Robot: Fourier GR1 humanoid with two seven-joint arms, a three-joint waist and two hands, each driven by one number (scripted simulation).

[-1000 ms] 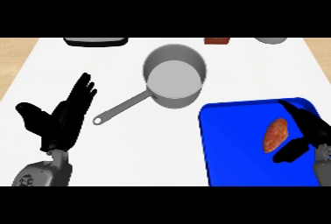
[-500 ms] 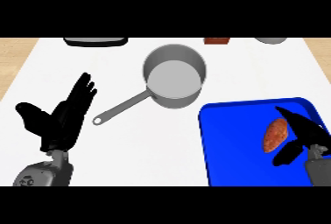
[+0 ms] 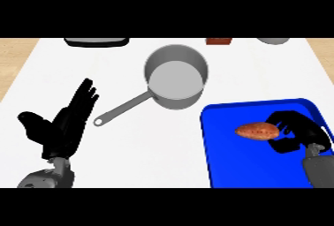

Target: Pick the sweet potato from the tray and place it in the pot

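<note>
The sweet potato [image 3: 257, 131] is over the blue tray [image 3: 228, 150], in its upper middle part, with its long axis running nearly across the view, left to right, the right end tipped slightly lower. Its left end is rounded and points toward the tray's left edge; its right end goes into the right hand [image 3: 295, 131]. That hand comes in from the lower right, and its fingers [image 3: 282, 117] curl over and round the potato's right end, with the thumb below it, so the hand closes on the potato. Whether the potato is resting on the tray or lifted just off it cannot be told from this steep view. The tray sits at the lower right of the white counter [image 3: 163, 150]. Up and to the left of the tray, well apart from the potato, stands the grey pot [image 3: 175, 81], round and open, with its long handle [image 3: 124, 109] slanting down to the left. At the left side, the left hand [image 3: 64, 124] rests open, fingers straight and pointing up toward the far edge, thumb spread to the left, touching nothing.
</note>
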